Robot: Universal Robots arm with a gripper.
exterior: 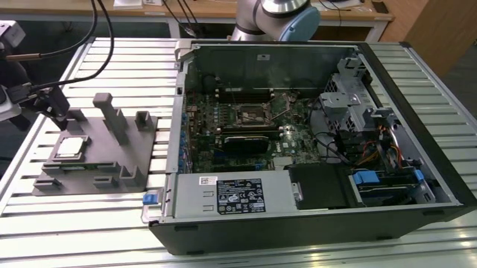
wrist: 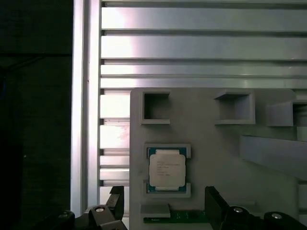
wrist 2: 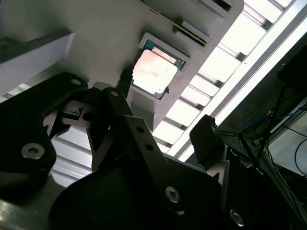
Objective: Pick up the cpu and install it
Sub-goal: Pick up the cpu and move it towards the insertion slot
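**End effector hovering wide open and empty over the cpu**

The cpu [wrist: 167,168] is lying flat in its recess on the grey holder [exterior: 97,167], near the worktop's [exterior: 44,223] edge on the exterior view's left, well apart from the open computer case [exterior: 298,139]. The end effector [wrist: 164,194] is hanging just above it, not touching. I'm thinking it should be centring on opposite edges, descending straight and closing gently, so the chip is lifting level.

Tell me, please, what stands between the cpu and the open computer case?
In the exterior view, upright posts of the grey fixture stand between the cpu and the computer case.
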